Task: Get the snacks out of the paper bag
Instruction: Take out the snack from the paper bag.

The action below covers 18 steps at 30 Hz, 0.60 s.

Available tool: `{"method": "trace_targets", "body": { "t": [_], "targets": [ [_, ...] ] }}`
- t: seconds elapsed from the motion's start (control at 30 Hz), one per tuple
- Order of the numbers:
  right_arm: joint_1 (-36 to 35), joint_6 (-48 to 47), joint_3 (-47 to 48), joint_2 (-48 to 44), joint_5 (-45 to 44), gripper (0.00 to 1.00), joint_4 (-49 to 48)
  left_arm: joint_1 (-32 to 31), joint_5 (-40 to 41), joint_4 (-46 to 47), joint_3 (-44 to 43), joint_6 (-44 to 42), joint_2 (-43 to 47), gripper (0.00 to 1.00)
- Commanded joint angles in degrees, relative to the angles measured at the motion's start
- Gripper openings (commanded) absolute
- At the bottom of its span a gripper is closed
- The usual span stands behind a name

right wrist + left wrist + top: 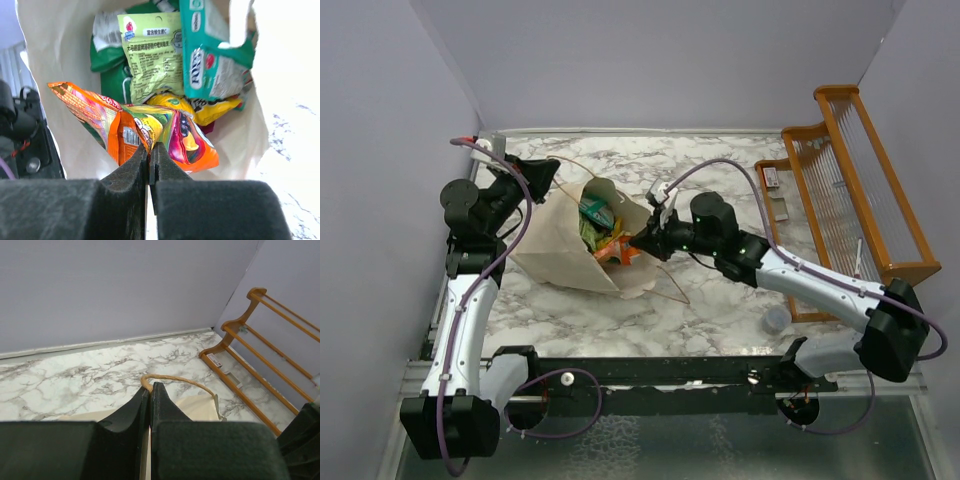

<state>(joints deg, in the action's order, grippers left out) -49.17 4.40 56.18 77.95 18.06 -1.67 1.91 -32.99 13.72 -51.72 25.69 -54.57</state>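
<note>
The cream paper bag (555,245) lies on its side with its mouth toward the right. My left gripper (542,172) is shut on the bag's tan loop handle (170,377) at the top left edge, and the cord is pinched at the fingertips. Several snacks fill the bag: a light green packet (150,55), a teal packet (210,60), a yellow packet (210,107) and a dark green bag (107,70). At the bag's mouth, my right gripper (150,146) is shut on the creased edge of an orange candy packet (192,145), which shows from above as the orange packet (618,252).
A wooden rack (850,190) stands along the right side of the marble table (720,300). A small grey cap (776,320) lies near its front end. The bag's other handle loop (672,288) trails on the table. Walls close off the left, back and right.
</note>
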Motion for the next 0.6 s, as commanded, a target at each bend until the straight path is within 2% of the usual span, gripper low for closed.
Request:
{"method": "trace_targets", "body": {
  "t": [0.0,0.13,0.27,0.37,0.47,0.57],
  "targets": [
    [-0.32,4.57,4.54,-4.12,-9.34,0.01,-1.9,0.46,3.37,1.49,0.71,-2.05,2.25,0.0],
    [-0.32,6.6,3.98,-9.02,-14.51,0.01,-0.36,0.46,5.46,0.62,0.85,-2.64,2.55,0.0],
    [-0.32,7.23,2.84,-15.58,-15.07,0.01,-0.55,0.46,7.08,-0.47,0.53,-2.85,2.52,0.0],
    [-0.32,4.72,1.02,-20.34,-17.06,0.01,-1.07,0.46,8.1,-0.88,0.6,-3.08,2.56,0.0],
    [-0.32,4.47,-1.69,-25.06,-25.28,0.01,-0.02,0.46,9.25,-1.56,0.47,-3.36,2.54,0.0],
    [-0.32,8.17,-8.09,-30.33,-38.08,0.02,-1.01,0.41,9.84,-2.09,0.4,-3.7,2.67,0.0]
  ]
}}
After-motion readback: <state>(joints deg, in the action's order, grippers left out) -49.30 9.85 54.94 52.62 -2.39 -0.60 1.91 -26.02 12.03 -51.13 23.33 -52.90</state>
